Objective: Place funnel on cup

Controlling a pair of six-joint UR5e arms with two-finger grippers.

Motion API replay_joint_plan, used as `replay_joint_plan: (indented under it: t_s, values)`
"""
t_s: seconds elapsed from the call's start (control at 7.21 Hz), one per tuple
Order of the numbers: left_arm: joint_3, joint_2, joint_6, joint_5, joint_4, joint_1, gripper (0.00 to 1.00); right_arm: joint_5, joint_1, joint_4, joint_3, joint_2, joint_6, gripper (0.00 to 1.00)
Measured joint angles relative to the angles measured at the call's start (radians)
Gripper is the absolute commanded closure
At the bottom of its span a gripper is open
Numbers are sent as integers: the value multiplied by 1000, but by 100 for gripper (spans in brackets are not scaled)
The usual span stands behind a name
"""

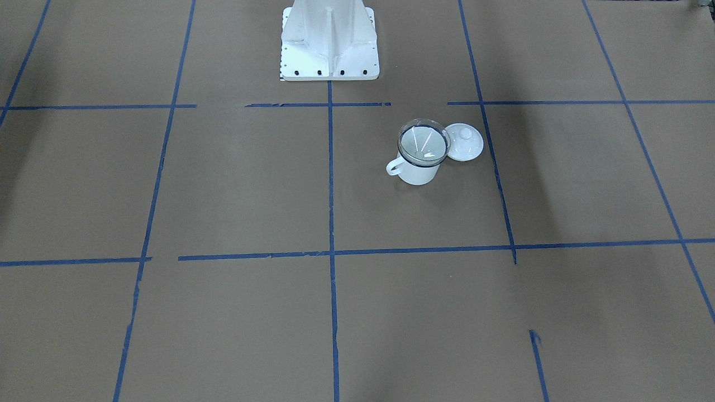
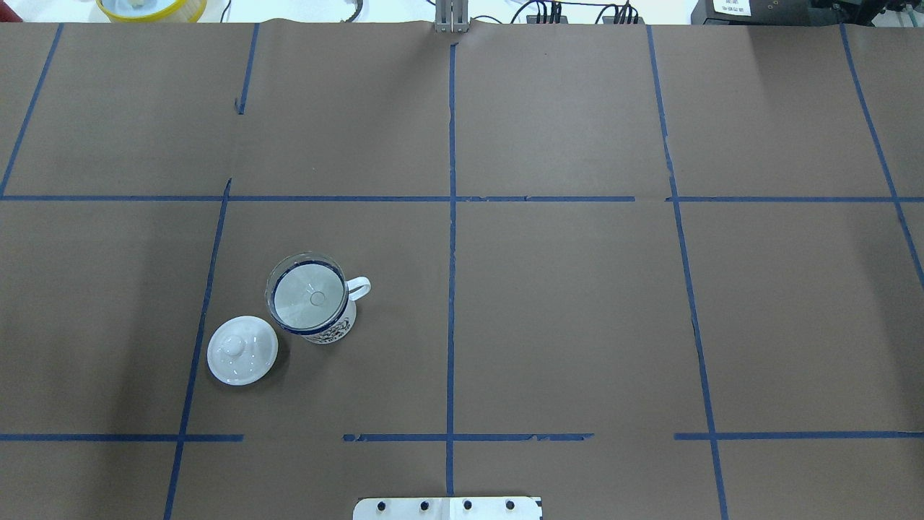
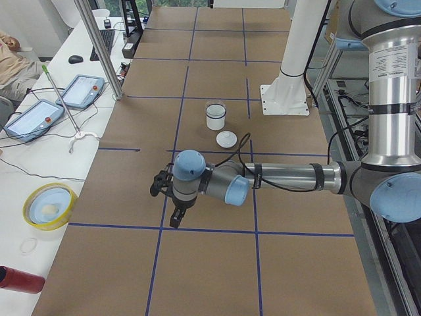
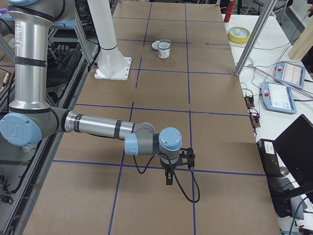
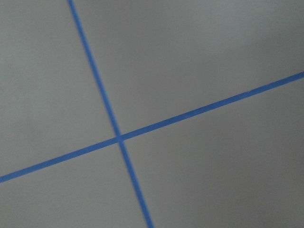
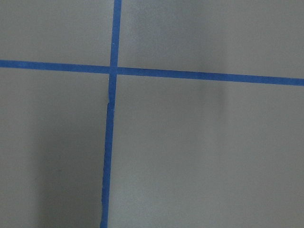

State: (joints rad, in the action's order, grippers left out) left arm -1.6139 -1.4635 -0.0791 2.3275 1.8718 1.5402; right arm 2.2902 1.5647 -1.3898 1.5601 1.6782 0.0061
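Brown-papered table (image 2: 577, 325): the funnel (image 2: 309, 297) already sits in the cup (image 2: 336, 331), with the lid (image 2: 242, 350) just beside at 7 o'clock in the overhead view. The task looks done, and I judge no next move is needed. Left gripper (image 3: 168, 201) and right gripper (image 4: 178, 166) hang well apart from the cup; I cannot tell whether either is spread or closed.

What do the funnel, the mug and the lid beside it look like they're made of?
Funnel: clear plastic or glass, since the mug's rim shows through it. Mug: white enamelled metal probably, glossy with a dark blue rim line. Lid: glossy white, enamel or ceramic; cannot tell which.
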Motion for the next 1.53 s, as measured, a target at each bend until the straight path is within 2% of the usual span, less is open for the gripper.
replay_joint_plan:
  t_s: [0.42,0.55,1.53]
  values:
    - [14,-33,-25,4,-230,34,0,0,0,0,1,0,0,0]
    - [2,-39,-26,5,-270,37,0,0,0,0,1,0,0,0]
    - [-38,-41,-17,8,-289,37,0,0,0,0,0,0,0,0]
